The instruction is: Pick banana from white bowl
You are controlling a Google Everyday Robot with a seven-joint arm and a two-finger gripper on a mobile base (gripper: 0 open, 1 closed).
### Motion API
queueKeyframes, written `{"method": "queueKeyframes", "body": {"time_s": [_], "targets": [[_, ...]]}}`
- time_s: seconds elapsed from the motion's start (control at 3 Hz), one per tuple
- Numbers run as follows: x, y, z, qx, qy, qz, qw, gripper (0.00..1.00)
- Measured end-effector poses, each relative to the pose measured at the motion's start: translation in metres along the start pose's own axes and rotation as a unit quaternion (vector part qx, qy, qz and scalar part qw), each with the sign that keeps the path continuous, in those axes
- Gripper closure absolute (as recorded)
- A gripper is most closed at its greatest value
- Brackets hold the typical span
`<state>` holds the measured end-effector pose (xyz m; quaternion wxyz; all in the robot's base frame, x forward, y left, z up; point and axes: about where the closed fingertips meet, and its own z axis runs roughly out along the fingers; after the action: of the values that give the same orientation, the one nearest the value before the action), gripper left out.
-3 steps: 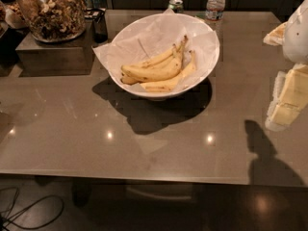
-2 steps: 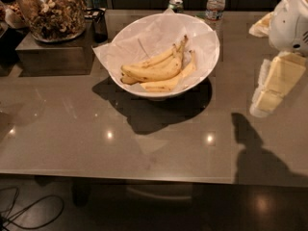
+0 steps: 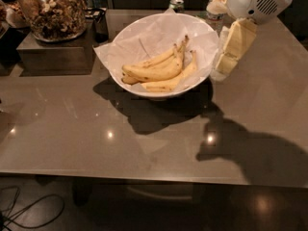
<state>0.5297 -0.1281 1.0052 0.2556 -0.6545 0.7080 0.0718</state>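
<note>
Grey-brown and glossy, dotted with lamp glints: surface (image 3: 96, 138) filling most of the camera view. Just back of centre, white bowl (image 3: 163, 94), wide and round, lined with crinkled white paper (image 3: 108, 57) that spills over its left rim. Inside, toward the near wall, a small heap of yellow look-alikes; uppermost, banana (image 3: 154, 71), gently curved, stem end aimed up and right, resting on the others. Upper right, white arm housing (image 3: 252, 1), with cream end effector (image 3: 222, 65) angled down and left, hanging just beside the bowl's right rim, outside it and apart from the fruit; released. Far left, glass jar (image 3: 53, 8) of nuts on a dark box (image 3: 53, 57). Behind the bowl, top of a can (image 3: 176, 5).
</note>
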Motion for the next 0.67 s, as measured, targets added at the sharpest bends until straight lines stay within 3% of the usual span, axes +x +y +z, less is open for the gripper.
{"method": "queueKeyframes", "body": {"time_s": [0.33, 0.67], "targets": [[-0.0274, -0.0205, 0.0236, -0.032, -0.016, -0.023, 0.9991, 0.0], [-0.0326, -0.0243, 0.0244, -0.027, -0.021, -0.025, 0.9991, 0.0]]}}
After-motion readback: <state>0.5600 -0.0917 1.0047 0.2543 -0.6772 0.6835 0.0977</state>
